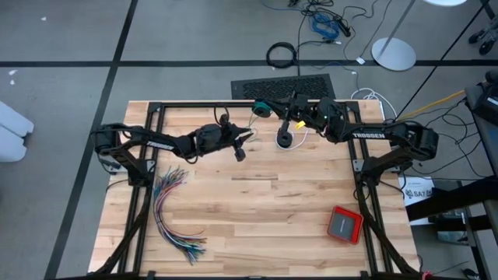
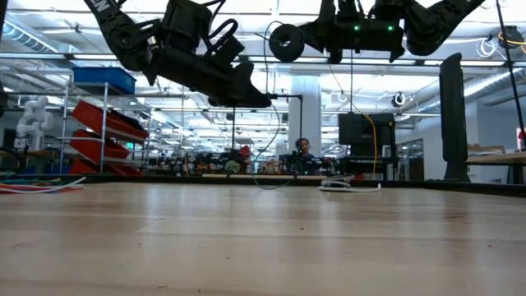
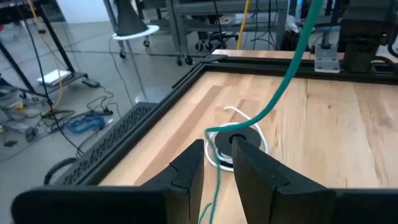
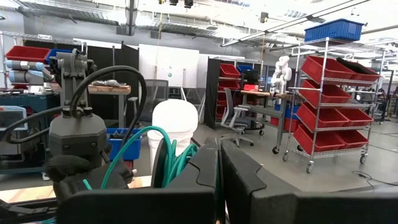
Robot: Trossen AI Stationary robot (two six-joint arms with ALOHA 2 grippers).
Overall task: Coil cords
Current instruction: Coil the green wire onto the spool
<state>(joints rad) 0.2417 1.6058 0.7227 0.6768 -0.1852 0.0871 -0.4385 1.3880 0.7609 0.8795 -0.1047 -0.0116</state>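
The teal-green cord is partly wound into a small coil (image 1: pixel 260 107) at my right gripper (image 1: pixel 270 107), which is shut and held high over the table's far middle. From the coil the cord (image 3: pixel 283 81) runs down in a curve to my left gripper (image 3: pixel 217 148), which is part open around it a little above the table. The black cord lies as a small coil (image 1: pixel 285 141) flat on the wood beyond my left gripper's fingertips, its white tail (image 3: pixel 239 114) curling beside it. My left gripper has the teal-green cord's free run (image 3: pixel 217 177) between its two fingers. The fingers point nearly level toward the table's far right and lie across the cord. The cord rises from the fingers in a slack curve and drops out of view below them. My right gripper carries the teal-green coil, whose loops (image 4: pixel 169 152) arch up beside one finger (image 4: pixel 202 171). That finger hides the place of contact. The fingers point roughly level toward the table's left, and the coil hangs clear of the table.
A fanned bundle of many-coloured wires (image 1: pixel 175 211) lies at the near left. A red box (image 1: pixel 345 224) sits near the right front. Black frame rails (image 1: pixel 152 155) run along the table's sides. A dark grille (image 1: pixel 284 85) lies past the far edge.
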